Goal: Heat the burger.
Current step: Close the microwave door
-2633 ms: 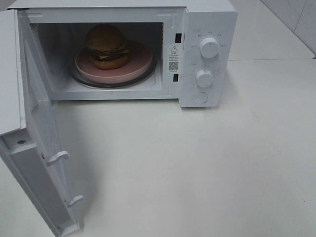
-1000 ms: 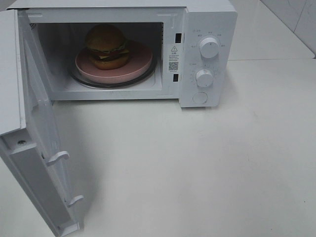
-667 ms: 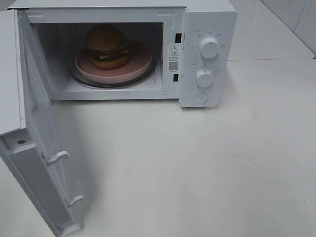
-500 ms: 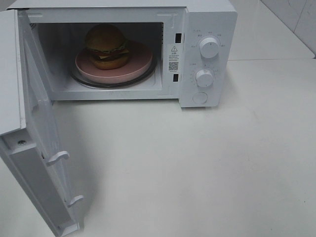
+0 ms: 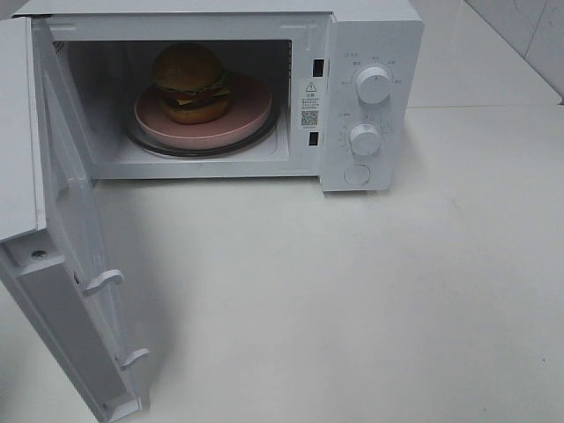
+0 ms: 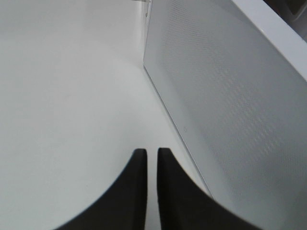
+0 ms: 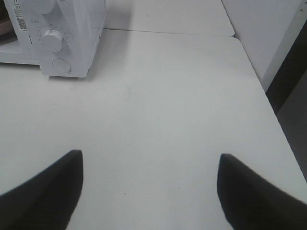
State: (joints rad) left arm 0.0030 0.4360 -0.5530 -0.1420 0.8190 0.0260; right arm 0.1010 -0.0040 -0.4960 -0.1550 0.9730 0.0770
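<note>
The burger [image 5: 189, 82] sits on a pink plate [image 5: 238, 119] inside the white microwave [image 5: 370, 35], whose door [image 5: 62, 264] hangs wide open to the left. Neither gripper shows in the exterior high view. In the left wrist view my left gripper [image 6: 147, 155] is shut with nothing between its fingers, low over the table beside the perforated outer face of the door [image 6: 230, 105]. My right gripper [image 7: 149, 160] stands open and empty over bare table, well right of the microwave's control panel [image 7: 57, 43].
Two knobs [image 5: 373, 85] [image 5: 365, 138] and a round button [image 5: 356, 174] sit on the microwave's right panel. The table's right edge [image 7: 268, 105] drops off beside a wall. The open door sweeps over the table's front left.
Nothing has moved in the exterior high view; burger, plate and door stay as they were.
</note>
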